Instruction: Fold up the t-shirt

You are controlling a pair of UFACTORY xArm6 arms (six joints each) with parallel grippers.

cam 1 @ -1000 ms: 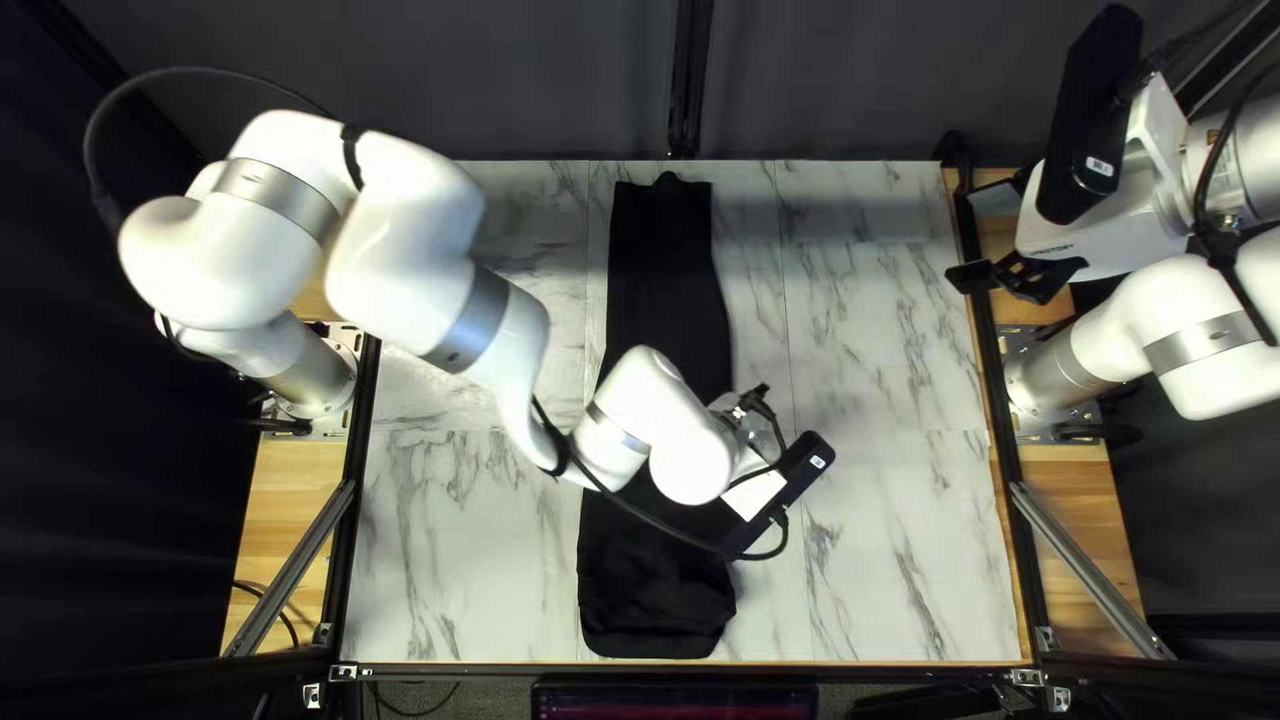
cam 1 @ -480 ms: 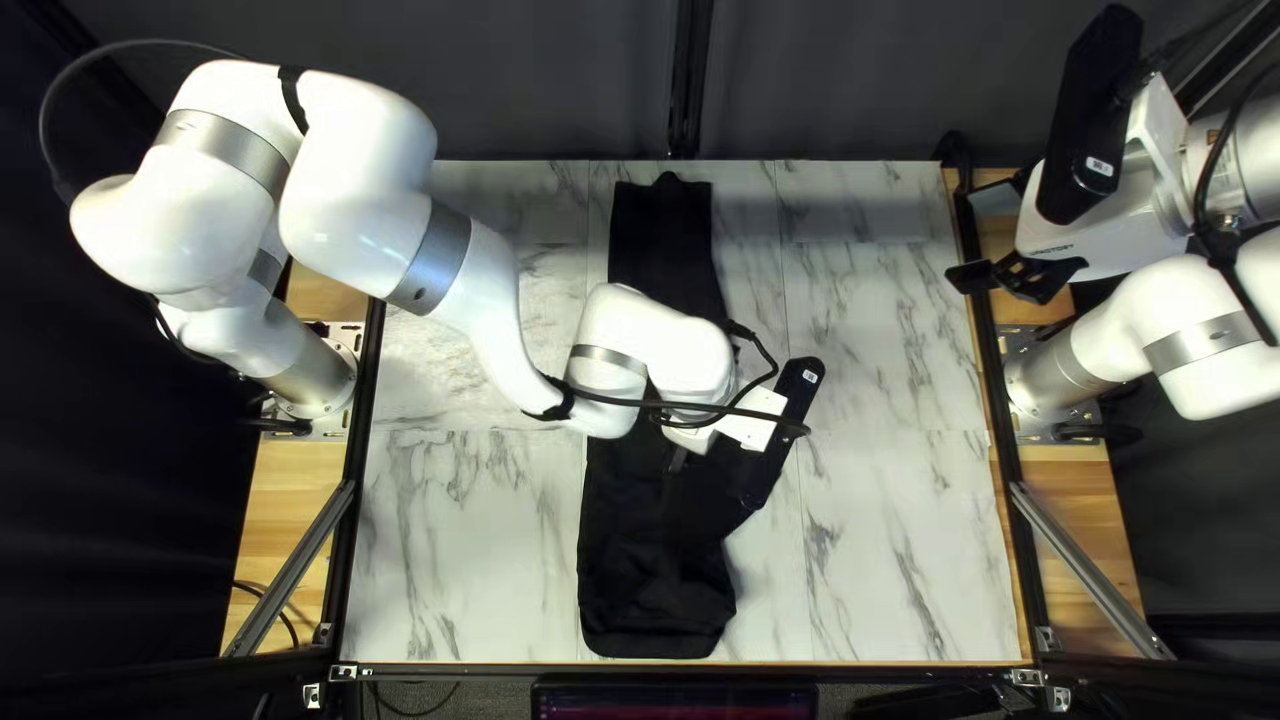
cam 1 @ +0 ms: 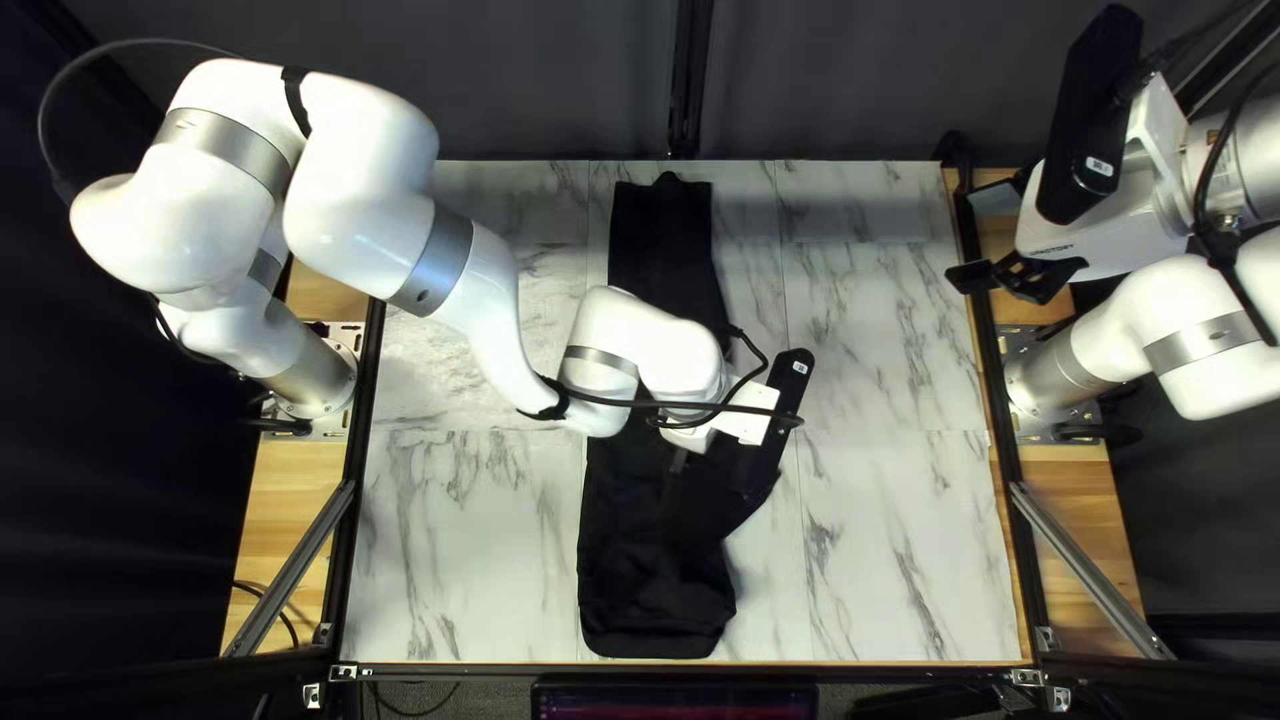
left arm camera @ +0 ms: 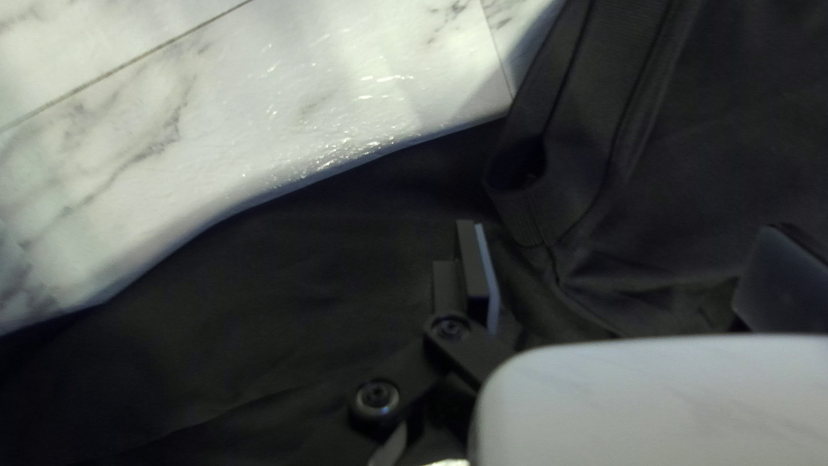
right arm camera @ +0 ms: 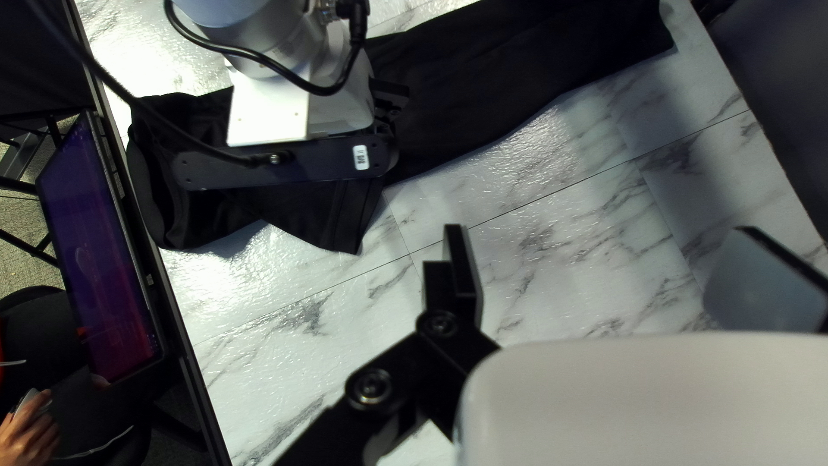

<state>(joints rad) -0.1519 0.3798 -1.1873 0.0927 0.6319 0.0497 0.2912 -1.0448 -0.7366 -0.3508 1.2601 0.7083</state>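
A swing of the left arm point(cam 1: 360, 200) back toward the table's far side is seen since the first frame, and its wrist has been turned too; over the last half second only a slight shift is made. More of the black t-shirt's side flap point(cam 1: 750, 504) is now shown beside the wrist, while the right arm point(cam 1: 1220, 340) is kept parked. And the left gripper point(cam 1: 747, 416): held wide, its fingers point(left arm camera: 473, 263) well apart above the dark cloth, nothing grasped; whether the cloth is touched cannot be told. A hemmed opening point(left arm camera: 519, 164) is seen just ahead. The right gripper point(cam 1: 984, 238) is spread wide as well, empty, held by the table's right edge. The black t-shirt point(cam 1: 656, 587) is laid in a long strip across the marbled table point(cam 1: 907, 574), far side to near edge, its middle partly hidden by the left arm.
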